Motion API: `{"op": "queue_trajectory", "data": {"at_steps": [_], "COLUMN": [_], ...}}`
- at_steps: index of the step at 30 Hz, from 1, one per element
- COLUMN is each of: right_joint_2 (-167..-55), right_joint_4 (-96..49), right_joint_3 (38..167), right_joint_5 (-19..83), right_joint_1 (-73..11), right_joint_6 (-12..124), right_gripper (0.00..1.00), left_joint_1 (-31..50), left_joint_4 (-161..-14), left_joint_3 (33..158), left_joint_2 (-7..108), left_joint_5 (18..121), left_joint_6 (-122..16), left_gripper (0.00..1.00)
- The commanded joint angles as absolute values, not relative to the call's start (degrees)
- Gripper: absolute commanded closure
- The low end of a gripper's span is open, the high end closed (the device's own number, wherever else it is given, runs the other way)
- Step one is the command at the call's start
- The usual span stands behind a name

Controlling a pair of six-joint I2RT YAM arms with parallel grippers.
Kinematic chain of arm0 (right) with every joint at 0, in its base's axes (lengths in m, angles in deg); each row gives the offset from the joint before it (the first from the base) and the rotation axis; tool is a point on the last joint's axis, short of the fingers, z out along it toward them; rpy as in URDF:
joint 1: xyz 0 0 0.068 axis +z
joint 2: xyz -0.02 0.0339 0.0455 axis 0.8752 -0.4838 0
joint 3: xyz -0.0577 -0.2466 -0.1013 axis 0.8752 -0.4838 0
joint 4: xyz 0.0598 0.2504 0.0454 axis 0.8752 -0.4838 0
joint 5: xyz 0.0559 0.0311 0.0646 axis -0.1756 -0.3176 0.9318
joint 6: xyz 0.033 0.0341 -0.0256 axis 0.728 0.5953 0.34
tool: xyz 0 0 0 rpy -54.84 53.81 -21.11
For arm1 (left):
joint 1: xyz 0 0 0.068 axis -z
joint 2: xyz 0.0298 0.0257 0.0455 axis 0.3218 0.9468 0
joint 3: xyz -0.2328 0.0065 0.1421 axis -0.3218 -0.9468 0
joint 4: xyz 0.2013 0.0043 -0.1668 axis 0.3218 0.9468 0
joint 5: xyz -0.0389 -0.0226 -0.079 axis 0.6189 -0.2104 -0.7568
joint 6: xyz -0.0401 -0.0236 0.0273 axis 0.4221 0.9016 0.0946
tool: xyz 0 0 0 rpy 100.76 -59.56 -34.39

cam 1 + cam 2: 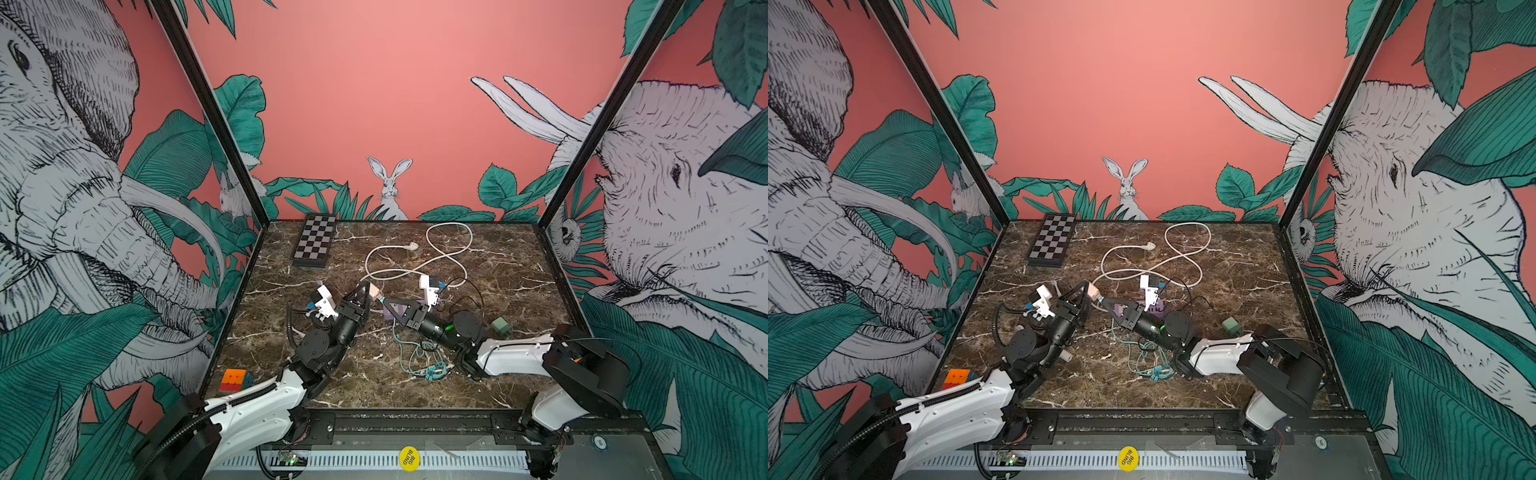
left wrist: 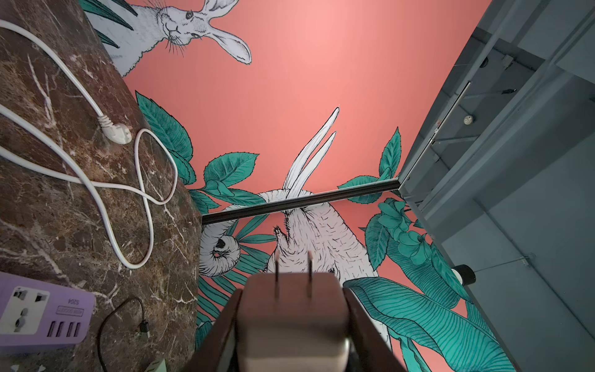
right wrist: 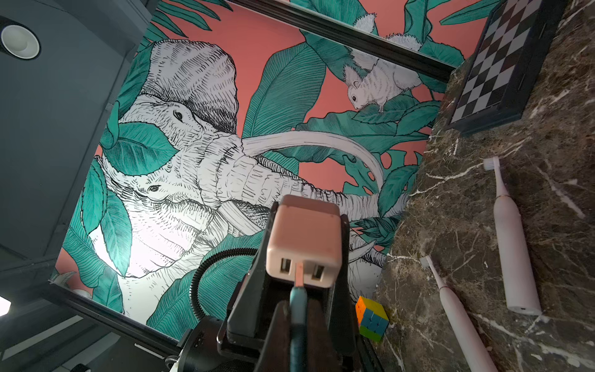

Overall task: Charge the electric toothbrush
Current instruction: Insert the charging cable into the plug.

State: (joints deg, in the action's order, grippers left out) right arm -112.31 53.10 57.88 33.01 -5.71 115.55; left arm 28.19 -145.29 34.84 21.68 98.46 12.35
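Two toothbrushes (image 3: 515, 244) lie flat on the table (image 1: 511, 266) toward its left edge, between the chessboard (image 1: 314, 241) at the back-left corner and the cube (image 1: 235, 380) near the front-left corner. Nothing is plugged into either. In both top views the left arm hides most of them.

Above mid-table the left gripper (image 1: 366, 293) is clamped on the pink adapter (image 3: 304, 238), prongs pointing away from the right gripper. The right gripper (image 1: 385, 301) is pinched tight on the connector (image 3: 299, 277) of the teal cable (image 1: 415, 359). The connector tip touches the adapter face on the strip between the two ports, so it looks to be in neither. The rest of the cable is a tangle near the front-middle of the table, beside the right arm.

The purple power strip (image 2: 42, 309) sits mid-table below the grippers. Its white cord (image 1: 415, 272) loops toward the back edge, and the cord's end lies loose there.

Risks, as I judge them:
- Pushing now drives the connector into solid plastic, so it skids off, bends, or twists the adapter in the left grip.
- The connector is held near its tip, so any tilt makes it jam at a port mouth.
- The tangle could snag the right arm and yank the connector out.
- With two toothbrushes, the wrong one could get picked.
- With the strip's cord loose, there may be no power.
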Motion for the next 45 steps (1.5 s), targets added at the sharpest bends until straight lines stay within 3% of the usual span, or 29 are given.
{"op": "queue_trajectory", "data": {"at_steps": [1, 45], "right_joint_2": [-112.6, -115.8], "right_joint_4": [56.1, 56.1], "right_joint_3": [60.0, 62.1], "right_joint_5": [32.5, 33.3], "right_joint_1": [-6.0, -5.9], "right_joint_6": [115.6, 119.1], "right_gripper": [1.00, 1.00], "left_joint_1": [28.7, 29.8], "left_joint_4": [-148.3, -151.6], "left_joint_3": [35.8, 36.2], "left_joint_2": [21.9, 23.2], "left_joint_5": [98.7, 98.2], "left_joint_6": [11.5, 9.5], "left_gripper": [1.00, 1.00]}}
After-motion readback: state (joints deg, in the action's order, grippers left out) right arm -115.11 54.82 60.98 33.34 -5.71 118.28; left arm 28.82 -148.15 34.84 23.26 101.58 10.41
